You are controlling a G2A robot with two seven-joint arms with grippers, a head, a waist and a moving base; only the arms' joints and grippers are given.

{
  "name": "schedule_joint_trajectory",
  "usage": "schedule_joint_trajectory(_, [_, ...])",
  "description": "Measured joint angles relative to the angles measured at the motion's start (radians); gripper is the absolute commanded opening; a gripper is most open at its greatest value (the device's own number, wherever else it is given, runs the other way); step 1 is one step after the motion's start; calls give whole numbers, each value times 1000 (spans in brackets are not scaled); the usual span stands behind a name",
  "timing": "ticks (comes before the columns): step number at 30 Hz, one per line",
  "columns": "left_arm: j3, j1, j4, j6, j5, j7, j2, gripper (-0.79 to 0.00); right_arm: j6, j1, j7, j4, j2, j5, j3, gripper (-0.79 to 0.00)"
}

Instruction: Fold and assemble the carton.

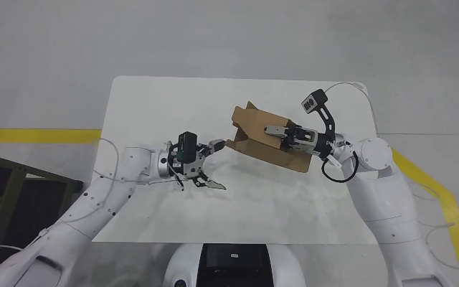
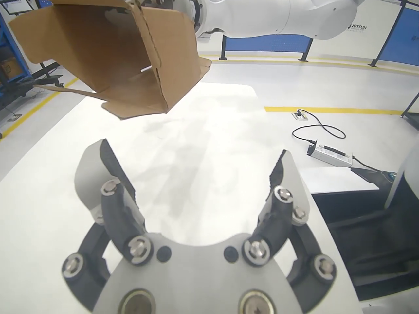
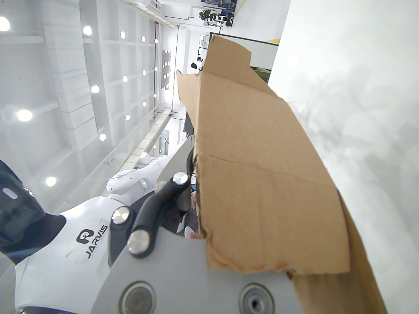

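Observation:
A brown carton (image 1: 267,138) is partly opened into a tube, with loose flaps at its ends. It is held tilted over the white table (image 1: 143,107), right of the middle. My right gripper (image 1: 277,131) is shut on the carton's upper wall (image 3: 255,178), and one finger (image 3: 182,178) shows beside the cardboard edge. My left gripper (image 1: 216,165) stands open, well above the table just left of the carton. In the left wrist view the carton's open end (image 2: 98,50) faces my left gripper (image 2: 193,151), whose fingers hold nothing.
The table's near and left parts lie bare around the left arm. A dark frame (image 1: 29,188) stands on the floor beside the table's left edge. On the floor past the table lies a power brick with its cable (image 2: 330,153).

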Motion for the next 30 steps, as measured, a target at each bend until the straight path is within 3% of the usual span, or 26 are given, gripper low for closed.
schedule_joint_trajectory(13, [76,-60,53,0,54,150,-28,0,8,-23,6,-33,8,-29,-5,-785])
schedule_joint_trajectory(30, [91,-66,3,0,60,195,-20,0,5,-9,24,-32,4,-27,-58,-785])
